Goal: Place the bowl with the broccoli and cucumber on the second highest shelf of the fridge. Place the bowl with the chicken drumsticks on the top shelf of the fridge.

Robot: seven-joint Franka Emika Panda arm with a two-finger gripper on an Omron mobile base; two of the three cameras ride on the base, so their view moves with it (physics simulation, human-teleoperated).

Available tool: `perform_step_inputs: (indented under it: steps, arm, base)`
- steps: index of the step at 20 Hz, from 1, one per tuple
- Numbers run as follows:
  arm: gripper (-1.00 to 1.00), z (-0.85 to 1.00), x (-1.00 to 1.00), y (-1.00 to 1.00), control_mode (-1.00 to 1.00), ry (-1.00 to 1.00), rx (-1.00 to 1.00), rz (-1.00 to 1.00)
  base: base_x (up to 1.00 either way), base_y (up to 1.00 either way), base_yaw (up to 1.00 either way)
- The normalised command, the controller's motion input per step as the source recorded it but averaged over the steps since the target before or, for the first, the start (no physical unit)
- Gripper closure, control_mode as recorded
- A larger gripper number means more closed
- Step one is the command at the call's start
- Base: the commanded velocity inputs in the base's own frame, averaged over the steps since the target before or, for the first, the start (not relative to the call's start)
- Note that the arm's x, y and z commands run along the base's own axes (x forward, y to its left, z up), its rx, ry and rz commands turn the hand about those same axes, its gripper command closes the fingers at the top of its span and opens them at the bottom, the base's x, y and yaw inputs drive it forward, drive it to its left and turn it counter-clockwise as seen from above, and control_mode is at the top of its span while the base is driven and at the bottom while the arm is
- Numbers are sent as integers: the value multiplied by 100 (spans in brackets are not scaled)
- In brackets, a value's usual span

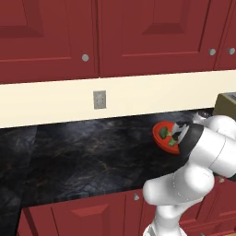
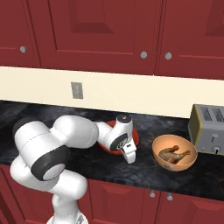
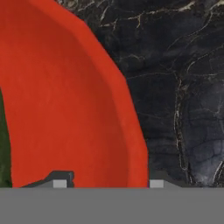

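Observation:
The red bowl with the broccoli and cucumber (image 1: 162, 139) rests on the black marble counter (image 1: 83, 156). Green pieces (image 1: 164, 133) lie inside it. My gripper (image 3: 109, 183) is down at its near rim (image 3: 135, 144), one fingertip (image 3: 61, 180) inside the bowl and the other (image 3: 157, 181) outside over the counter. The jaws straddle the rim with a gap left on the inner side. In the right base view the hand (image 2: 127, 151) covers most of the red bowl (image 2: 134, 136). The orange bowl (image 2: 186, 164) with chicken drumsticks (image 2: 174, 154) sits just to its right. The fridge and its shelves are out of view.
A silver toaster (image 2: 209, 129) stands on the counter right of the orange bowl. Red wall cabinets (image 1: 115, 32) hang above a cream backsplash with an outlet (image 1: 99, 99). Red base cabinets run under the counter's front edge.

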Motion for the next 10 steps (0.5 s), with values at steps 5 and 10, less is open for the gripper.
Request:
perform_step_inputs:
  steps: [5,10]
  arm:
    - [100,9,-1,22,-100,-3,0,0]
    - [100,79,-5,79,-100,-16,-10,0]
  base:
    - [0,0,0]
    - [0,0,0]
